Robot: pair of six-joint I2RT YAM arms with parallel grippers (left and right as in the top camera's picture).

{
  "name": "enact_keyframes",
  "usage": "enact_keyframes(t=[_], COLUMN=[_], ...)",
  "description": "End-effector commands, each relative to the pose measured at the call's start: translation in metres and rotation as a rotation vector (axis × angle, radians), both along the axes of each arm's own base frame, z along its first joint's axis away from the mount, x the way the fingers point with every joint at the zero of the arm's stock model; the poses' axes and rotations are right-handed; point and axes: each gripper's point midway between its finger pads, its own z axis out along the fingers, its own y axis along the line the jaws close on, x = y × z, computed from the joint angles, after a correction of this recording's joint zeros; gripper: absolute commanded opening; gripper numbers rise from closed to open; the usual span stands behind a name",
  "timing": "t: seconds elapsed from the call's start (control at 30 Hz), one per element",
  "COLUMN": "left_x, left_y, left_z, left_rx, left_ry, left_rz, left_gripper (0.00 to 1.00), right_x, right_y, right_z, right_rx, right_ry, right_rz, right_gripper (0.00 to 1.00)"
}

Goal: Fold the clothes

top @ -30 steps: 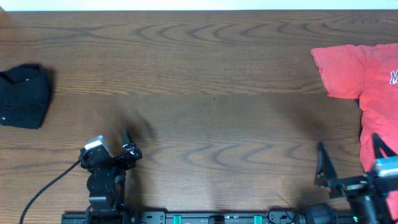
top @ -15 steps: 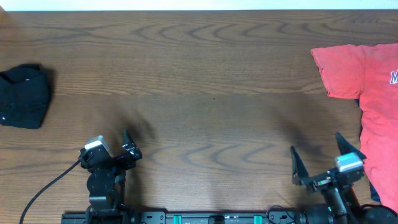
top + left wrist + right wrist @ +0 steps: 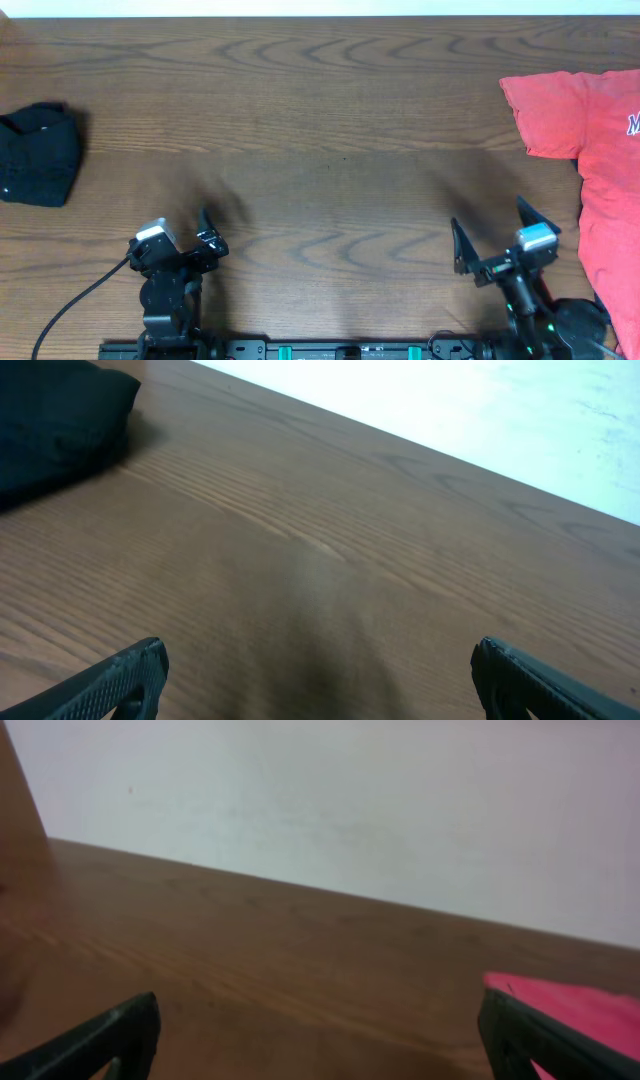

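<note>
The clothes [image 3: 38, 152] lie bunched at the bench's [image 3: 330, 120] left edge, ahead and left of my left claw [image 3: 180, 235], well apart, with no clear long axis. That arm's nearer. Left claw and right claw [image 3: 493, 235] both gape, empty.

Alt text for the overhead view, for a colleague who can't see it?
A bunched black garment lies at the table's left edge, a red T-shirt spread at its right. The left hand and right hand sit open and empty near the front edge.
</note>
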Motion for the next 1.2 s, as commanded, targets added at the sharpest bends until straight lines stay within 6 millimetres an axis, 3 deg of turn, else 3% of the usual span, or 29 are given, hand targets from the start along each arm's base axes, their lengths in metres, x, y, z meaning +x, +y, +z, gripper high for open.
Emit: enact_keyframes(t=[0.0, 0.7, 1.17], left_x=[-0.001, -0.001, -0.001], left_y=[0.003, 0.003, 0.003], left_z=[-0.01, -0.01, -0.01], left_rx=[0.002, 0.002, 0.002], left_ry=[0.02, 0.02, 0.02], left_rz=[0.017, 0.017, 0.017], left_gripper=[0.98, 0.98, 0.98], right_x=[0.006, 0.026, 0.03], right_y=[-0.001, 0.004, -0.016], right_z=[-0.012, -0.053, -0.074], right_rx=[0.059, 0.095, 0.099], right_ry=[0.016, -0.025, 0.037], right_rz=[-0.008, 0.014, -0.051], right_gripper=[0.99, 0.99, 0.99])
